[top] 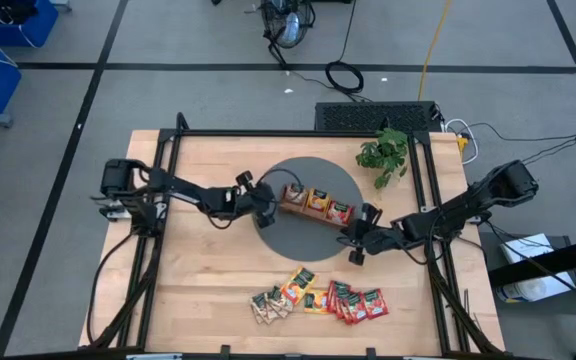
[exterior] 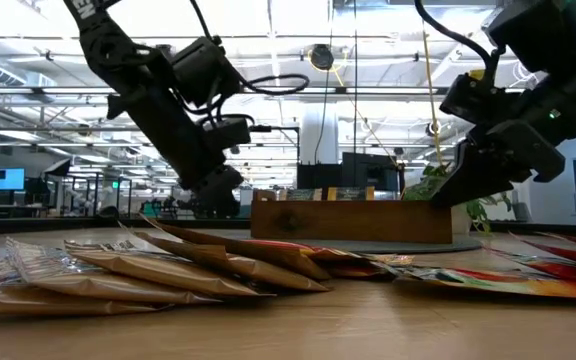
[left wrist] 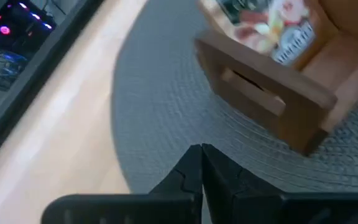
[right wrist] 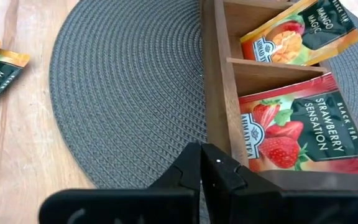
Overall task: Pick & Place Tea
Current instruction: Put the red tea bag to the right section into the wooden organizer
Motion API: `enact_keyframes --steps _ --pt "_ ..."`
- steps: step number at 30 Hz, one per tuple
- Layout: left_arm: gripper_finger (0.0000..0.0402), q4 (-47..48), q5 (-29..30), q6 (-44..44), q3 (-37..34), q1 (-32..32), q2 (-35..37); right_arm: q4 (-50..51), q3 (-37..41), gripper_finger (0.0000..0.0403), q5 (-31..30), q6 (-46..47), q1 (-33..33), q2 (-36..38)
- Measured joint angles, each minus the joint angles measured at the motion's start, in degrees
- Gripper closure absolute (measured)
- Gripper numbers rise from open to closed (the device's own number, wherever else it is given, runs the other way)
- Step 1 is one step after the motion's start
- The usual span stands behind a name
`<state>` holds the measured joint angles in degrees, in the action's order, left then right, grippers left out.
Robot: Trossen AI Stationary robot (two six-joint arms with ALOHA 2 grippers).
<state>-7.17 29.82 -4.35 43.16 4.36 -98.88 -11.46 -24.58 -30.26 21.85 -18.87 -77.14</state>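
Two dark arms meet over the round grey mat (top: 288,215) in the middle of the frame in the high view. On this mat stands the wooden tray (top: 317,205), and each of its three compartments holds a tea sachet; the right wrist view shows an orange sachet (right wrist: 300,34) and a red sachet (right wrist: 297,127) lying in neighbouring compartments. The left gripper (top: 264,207) sits just beside the left end of the tray with its fingers together and empty. The right gripper (top: 352,243) is near the lower right end of the tray, its fingers also pressed together with nothing between them. Most of the tea sachets (top: 318,297) lie spread on the desk (top: 208,290) at the lower centre of the frame. A green plant (top: 385,153) stands at the upper right of the mat.
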Motion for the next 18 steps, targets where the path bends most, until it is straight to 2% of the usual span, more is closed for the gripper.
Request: enact_keyframes --steps 6,11,18 --pt "0.0390 -0.89 -4.73 0.79 0.49 -0.13 -0.91 -0.88 1.84 0.0403 -1.77 0.22 0.25 0.00" --pt "0.0380 -1.95 -6.04 0.96 0.50 -1.36 -0.91 -0.79 2.87 0.0403 -2.78 1.26 1.70 0.00" --pt "0.0397 -3.44 -7.51 1.06 0.55 -2.66 -0.91 -0.77 3.09 0.0403 -2.80 1.25 3.57 0.00"
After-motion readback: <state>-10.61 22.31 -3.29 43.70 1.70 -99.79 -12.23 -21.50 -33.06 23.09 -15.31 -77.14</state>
